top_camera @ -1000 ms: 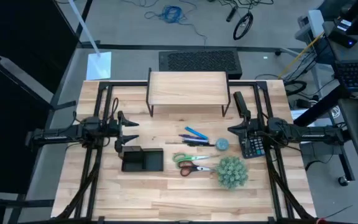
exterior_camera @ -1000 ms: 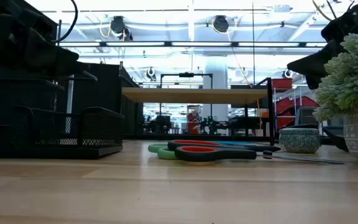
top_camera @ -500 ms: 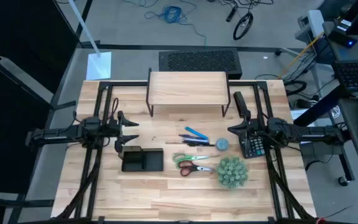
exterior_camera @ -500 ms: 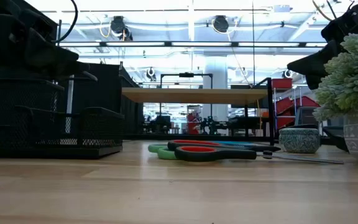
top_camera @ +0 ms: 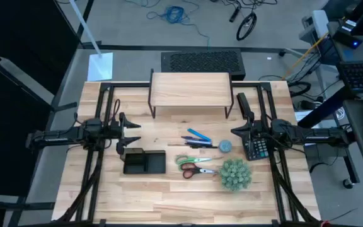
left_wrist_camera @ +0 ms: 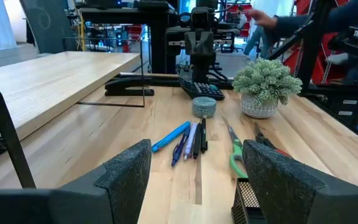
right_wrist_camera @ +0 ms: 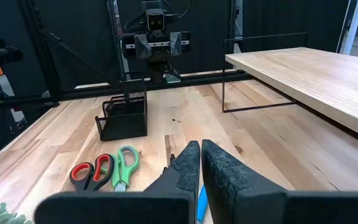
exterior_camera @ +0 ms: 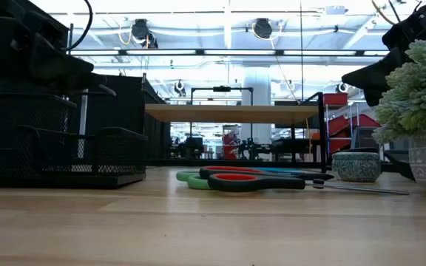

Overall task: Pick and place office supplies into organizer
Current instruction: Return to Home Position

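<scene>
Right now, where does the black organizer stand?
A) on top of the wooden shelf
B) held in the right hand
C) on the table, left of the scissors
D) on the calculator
C: the high view shows the organizer on the table, left of the scissors.

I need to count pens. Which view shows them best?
Left wrist view: the pens lie close, fanned out. High view shows them tiny; low view mostly hides them behind scissors; right wrist view barely shows them.
</scene>
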